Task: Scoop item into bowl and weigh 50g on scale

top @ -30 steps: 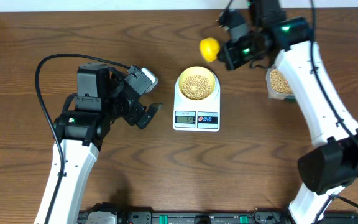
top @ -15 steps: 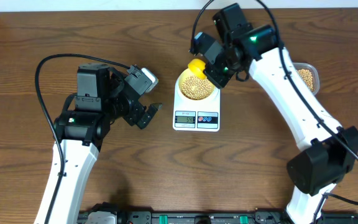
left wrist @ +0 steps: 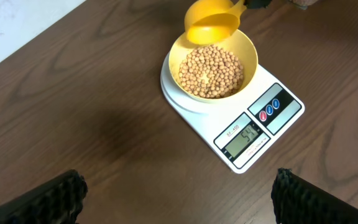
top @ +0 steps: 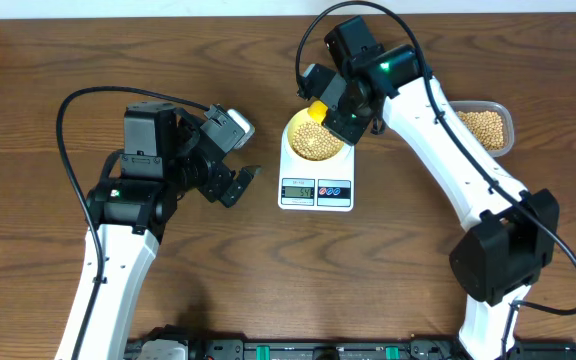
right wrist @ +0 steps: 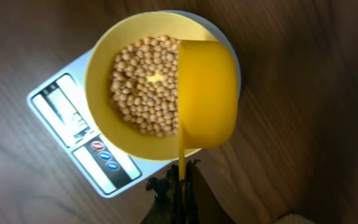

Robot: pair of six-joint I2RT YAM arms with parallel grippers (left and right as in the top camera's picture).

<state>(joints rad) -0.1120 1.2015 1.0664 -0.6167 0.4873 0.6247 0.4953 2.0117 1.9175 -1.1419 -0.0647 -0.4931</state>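
Note:
The pale-yellow bowl (top: 316,137) stands on the white scale (top: 316,183) at mid table and holds many tan beans (top: 315,142). My right gripper (top: 343,112) is shut on the thin handle of a bright yellow scoop (top: 317,110), which is tipped on its side over the bowl's far rim. In the right wrist view the scoop (right wrist: 207,93) covers the bowl's (right wrist: 101,93) right side, above the beans (right wrist: 145,87), with my fingers (right wrist: 180,186) clamped on its handle. My left gripper (top: 240,185) is open and empty, left of the scale. The left wrist view shows bowl (left wrist: 248,50), scale (left wrist: 284,93) and scoop (left wrist: 211,22).
A clear plastic tub (top: 486,128) with more beans stands at the right, behind my right arm. The scale's display (left wrist: 248,135) shows digits I cannot read surely. Bare wood table surrounds the scale.
My right arm has come down with the scoop and now holds it tipped over the bowl's far rim. The left arm has not moved.

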